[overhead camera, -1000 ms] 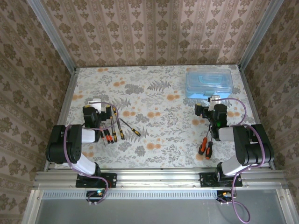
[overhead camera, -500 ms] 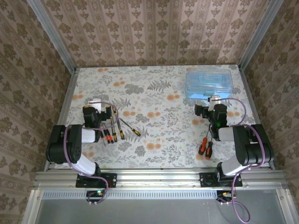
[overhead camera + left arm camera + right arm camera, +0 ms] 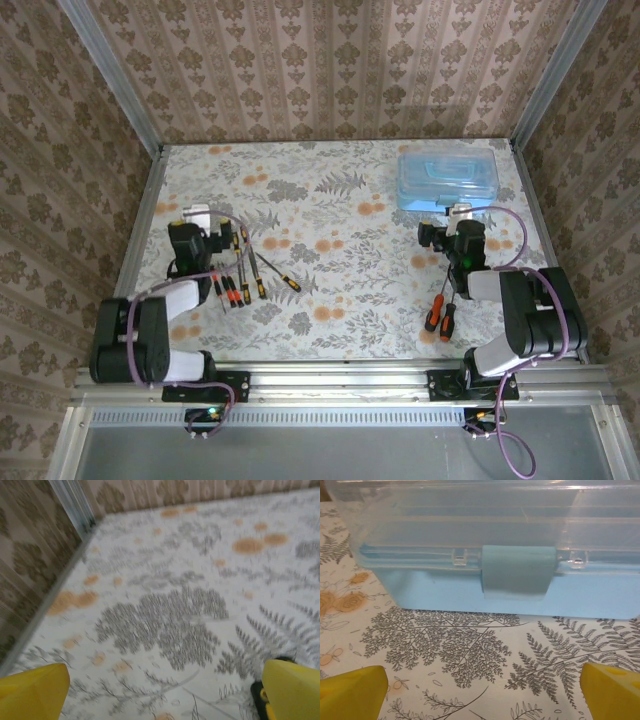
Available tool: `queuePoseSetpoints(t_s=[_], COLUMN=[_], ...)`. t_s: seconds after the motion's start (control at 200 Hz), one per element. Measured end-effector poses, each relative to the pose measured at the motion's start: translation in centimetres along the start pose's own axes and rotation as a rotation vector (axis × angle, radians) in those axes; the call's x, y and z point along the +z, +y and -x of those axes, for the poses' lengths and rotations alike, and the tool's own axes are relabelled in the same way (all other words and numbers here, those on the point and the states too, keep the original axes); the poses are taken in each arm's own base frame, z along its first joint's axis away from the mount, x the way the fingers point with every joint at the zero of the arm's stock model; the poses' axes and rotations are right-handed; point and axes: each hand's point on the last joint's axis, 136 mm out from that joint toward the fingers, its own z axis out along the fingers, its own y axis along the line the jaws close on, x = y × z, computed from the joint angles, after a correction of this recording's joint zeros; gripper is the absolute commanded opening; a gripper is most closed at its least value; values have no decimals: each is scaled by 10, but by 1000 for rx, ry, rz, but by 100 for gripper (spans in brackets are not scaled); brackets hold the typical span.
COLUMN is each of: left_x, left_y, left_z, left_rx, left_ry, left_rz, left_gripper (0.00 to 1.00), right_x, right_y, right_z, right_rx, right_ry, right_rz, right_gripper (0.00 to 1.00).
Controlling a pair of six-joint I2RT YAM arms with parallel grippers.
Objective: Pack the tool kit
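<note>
The light-blue translucent case [image 3: 447, 180] stands closed at the back right of the table. In the right wrist view the case [image 3: 470, 550] spans the frame, its blue latch [image 3: 518, 572] facing me. My right gripper [image 3: 482, 695] is open just short of it over bare cloth, and from above the right gripper [image 3: 460, 214] sits close to the case's front. Several slim screwdrivers [image 3: 238, 278] lie by the left arm, and two more [image 3: 438, 313] lie beside the right arm. My left gripper [image 3: 162, 697] is open over the cloth; from above the left gripper [image 3: 196, 216] points away just left of the screwdrivers.
The table [image 3: 330, 200] has a floral cloth and is boxed in by wallpapered walls. A metal corner post [image 3: 75, 502] and the left wall stand close ahead of the left gripper. A dark object [image 3: 258, 696] peeks out beside its right finger.
The left arm has swung a little to the left and farther out, and its wrist view is motion-blurred. The right arm and the case have not moved.
</note>
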Motion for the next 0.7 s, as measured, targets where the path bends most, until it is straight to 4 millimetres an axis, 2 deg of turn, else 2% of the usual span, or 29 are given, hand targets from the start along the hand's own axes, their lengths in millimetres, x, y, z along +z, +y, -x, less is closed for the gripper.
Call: queuePoseSetpoints(t_s=[0.1, 0.21, 0.32, 0.37, 0.43, 0.51, 0.605, 0.7], left_x=[-20, -44, -62, -70, -78, -77, -58, -32], left_y=[4, 15, 28, 34, 44, 53, 54, 36], left_z=[63, 131, 180, 196, 204, 200, 188, 174], left_rx=[-49, -186, -368, -429, -507, -603, -682, -733], left_ry=[-98, -170, -181, -202, -231, -227, -159, -51], left_rz=[0, 8, 5, -16, -29, -42, -66, -131], left_gripper=[100, 100, 100, 100, 100, 100, 100, 100], right_x=[-3, -13, -26, -32, -37, -43, -47, -46], right_y=[-1, -1, -4, -7, -12, -22, -36, -45], right_z=[26, 74, 123, 138, 143, 133, 113, 107], right_rx=[7, 77, 206, 270, 356, 456, 542, 610], right_ry=[15, 5, 23, 29, 50, 102, 173, 217], right_rz=[-34, -70, -100, -108, -114, -135, -192, -236], right_gripper=[100, 100, 100, 100, 100, 95, 97, 100])
